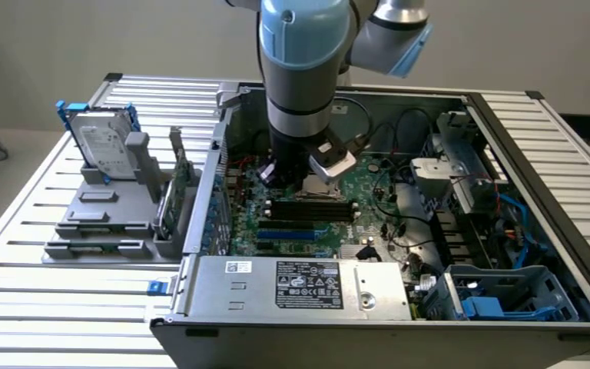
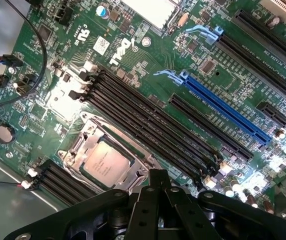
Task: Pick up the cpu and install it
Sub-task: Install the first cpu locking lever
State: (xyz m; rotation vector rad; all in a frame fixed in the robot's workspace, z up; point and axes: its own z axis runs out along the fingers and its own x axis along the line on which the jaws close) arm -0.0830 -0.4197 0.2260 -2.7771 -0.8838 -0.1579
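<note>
Inside the open computer case (image 1: 541,154): green motherboard (image 2: 148,65), black memory slots (image 2: 148,117) and a blue expansion slot (image 2: 223,107) close by, loose cables (image 2: 28,35) near the board's edge. Cpu (image 2: 105,163) seated in the metal-framed socket (image 2: 90,132), apparently flat. Gripper (image 2: 158,187) just beside it at about four o'clock, jaws together, holding nothing.

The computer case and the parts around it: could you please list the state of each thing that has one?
computer case: lying on its side, panel off, interior exposed.
cpu: lying flat in its socket, held by nothing.
socket frame: open, not clamped over the chip.
memory slots: empty.
blue expansion slot: empty.
hard drive: standing upright in the grey holder outside the case.
gripper: jaws shut, empty, above the socket.
</note>
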